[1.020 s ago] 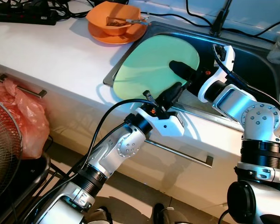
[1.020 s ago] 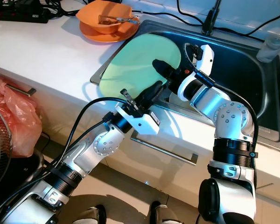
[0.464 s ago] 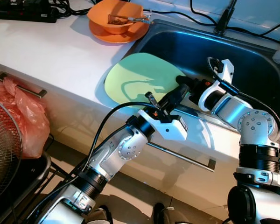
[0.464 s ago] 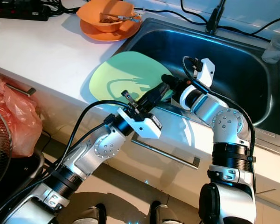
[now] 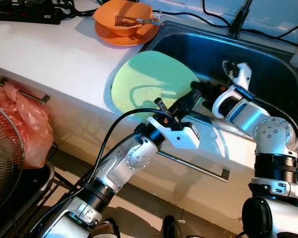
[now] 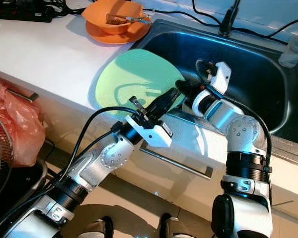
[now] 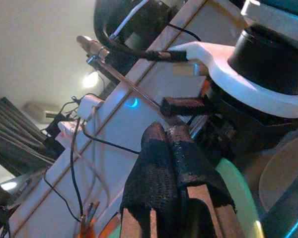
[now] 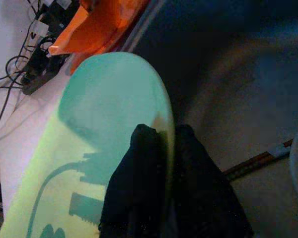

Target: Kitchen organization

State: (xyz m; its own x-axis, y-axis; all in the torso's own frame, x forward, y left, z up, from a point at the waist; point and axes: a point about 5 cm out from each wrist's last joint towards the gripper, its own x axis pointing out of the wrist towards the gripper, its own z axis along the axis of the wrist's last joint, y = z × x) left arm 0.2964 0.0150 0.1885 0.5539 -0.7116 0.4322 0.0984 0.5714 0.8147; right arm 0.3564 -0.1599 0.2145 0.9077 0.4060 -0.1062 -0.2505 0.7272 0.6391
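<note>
A pale green plate (image 5: 149, 79) lies tilted across the front left corner of the steel sink (image 5: 268, 54), partly over the white counter. My right gripper (image 5: 202, 89) is shut on the plate's rim on the sink side. In the right wrist view the green plate's (image 8: 104, 124) edge runs between the right gripper's (image 8: 161, 131) two black fingers. My left gripper (image 5: 191, 95) reaches up from below the counter to the same rim, right beside the right gripper. In the left wrist view the left gripper's (image 7: 164, 131) fingers are pressed together, with green behind them.
An orange bowl (image 5: 123, 17) with a spoon sits on an orange plate (image 5: 124, 38) at the sink's far left corner. A black power strip (image 5: 25, 12) and cables lie at the back. A drawer handle (image 5: 188, 166) is below the counter; a red bag (image 5: 25, 124) and a fan (image 5: 5, 158) stand left.
The plate came down from standing steeply over the sink corner to lying lower across the counter edge, then tipped up slightly. Both grippers stayed at its rim.
</note>
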